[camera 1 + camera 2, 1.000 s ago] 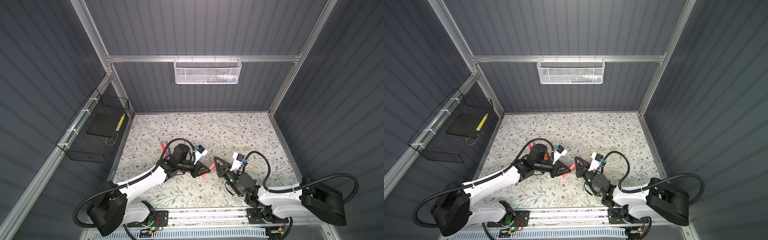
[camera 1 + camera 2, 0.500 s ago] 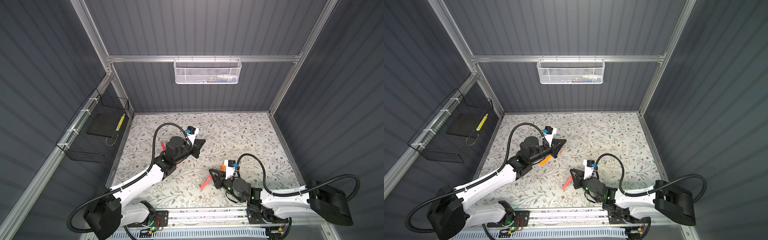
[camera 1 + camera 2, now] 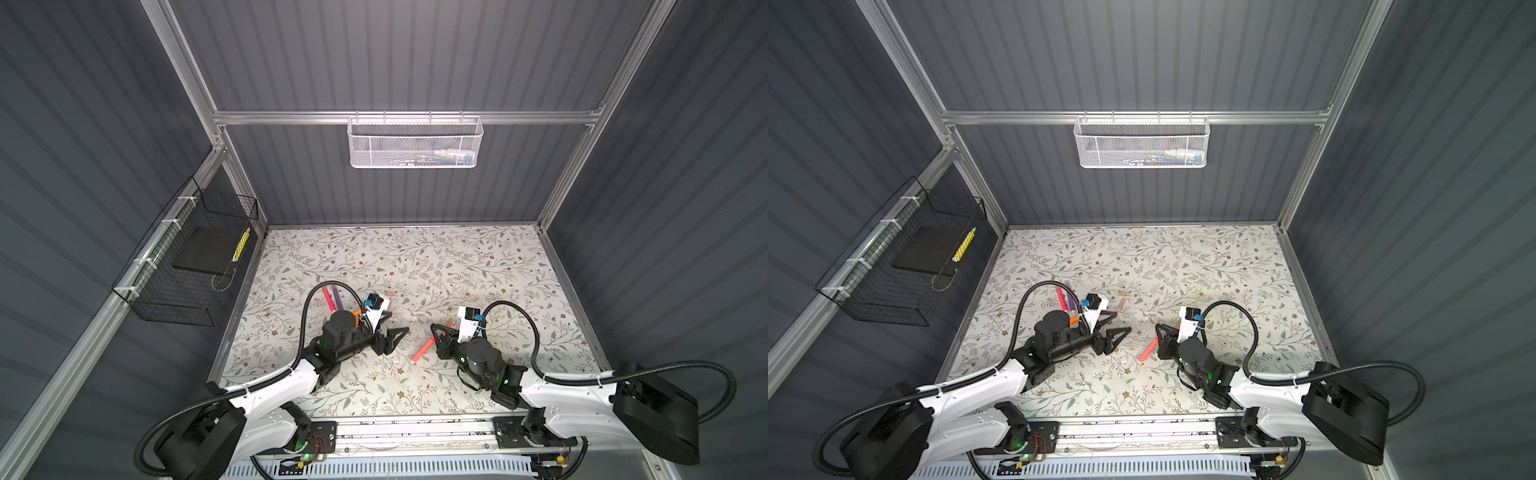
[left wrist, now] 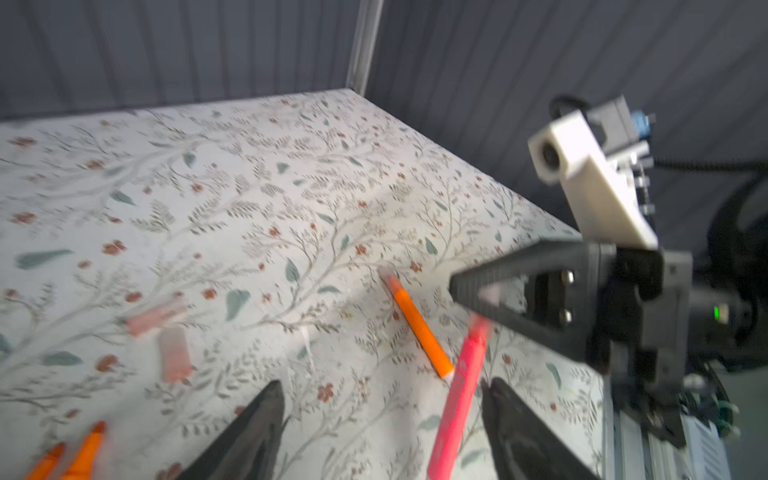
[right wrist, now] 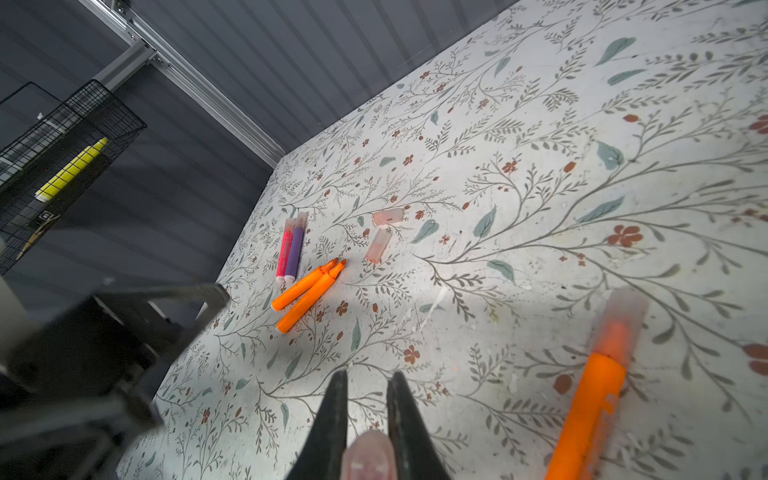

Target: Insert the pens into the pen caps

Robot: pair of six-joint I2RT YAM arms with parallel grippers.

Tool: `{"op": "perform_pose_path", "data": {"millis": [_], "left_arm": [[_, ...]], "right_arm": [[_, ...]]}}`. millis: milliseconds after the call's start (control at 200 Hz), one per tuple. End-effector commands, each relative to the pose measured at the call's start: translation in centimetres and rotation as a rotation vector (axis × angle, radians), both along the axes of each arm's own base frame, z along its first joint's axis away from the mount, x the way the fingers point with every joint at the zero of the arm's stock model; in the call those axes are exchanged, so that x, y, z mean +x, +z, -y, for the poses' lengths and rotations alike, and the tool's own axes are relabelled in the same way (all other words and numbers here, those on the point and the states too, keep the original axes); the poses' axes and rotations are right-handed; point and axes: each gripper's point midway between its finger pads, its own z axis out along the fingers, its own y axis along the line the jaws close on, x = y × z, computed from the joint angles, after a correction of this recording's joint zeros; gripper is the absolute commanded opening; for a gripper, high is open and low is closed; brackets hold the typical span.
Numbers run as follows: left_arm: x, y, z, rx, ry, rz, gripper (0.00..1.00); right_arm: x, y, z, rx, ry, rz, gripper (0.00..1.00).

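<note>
The right claw (image 5: 369, 378) is pinched shut on a pale pen cap (image 5: 368, 457). A pink-red pen (image 3: 423, 351) juts from its tip toward 7 o'clock in both top views, apparently seated in that cap. I cannot tell whether its far end touches the worktop (image 3: 457, 266). The left claw (image 4: 382, 390), at the right claw's 9 o'clock, gapes wide and holds nothing, its fingers (image 4: 253, 432) clear of the pen's free end.

A capped orange pen (image 5: 590, 399) lies just beside the right claw. Two loose pen caps (image 5: 388, 216) wait at the left claw's 12 o'clock, and two uncapped orange pens (image 5: 307, 291) at its 10 o'clock.

The pen seems to hang by the cap's friction alone. If it is only part seated, a quick swing could shed it. A sideways bump by the left claw could lever it out. Lowering it carelessly could knock the capped orange pen rolling.
</note>
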Motion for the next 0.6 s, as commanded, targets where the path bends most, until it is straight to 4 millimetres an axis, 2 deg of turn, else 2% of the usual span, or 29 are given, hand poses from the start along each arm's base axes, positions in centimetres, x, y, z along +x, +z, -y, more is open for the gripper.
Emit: {"op": "perform_pose_path", "data": {"millis": [0,135,155,195,595], "left_arm": [[-2.8,0.6,1.8,-0.081,-0.174,0.037,0.83],[-4.0,-1.2,3.2,-0.044,-0.233,0.002,0.87],[-3.9,-1.3,3.3,-0.042,-0.230,0.001,0.88],[-4.0,-1.5,3.4,-0.038,-0.231,0.001,0.89],[-2.4,-3.1,6.3,-0.011,-0.253,-0.021,0.96]], "right_arm": [[0.1,1.3,-0.5,0.042,0.021,0.009,0.00],[0.0,1.8,-0.5,0.044,0.032,0.015,0.00],[-0.1,2.7,-0.5,0.066,0.033,0.031,0.00],[-0.1,2.9,-0.4,0.071,0.033,0.034,0.00],[-0.3,4.8,-1.1,0.124,0.065,0.055,0.00]]}}
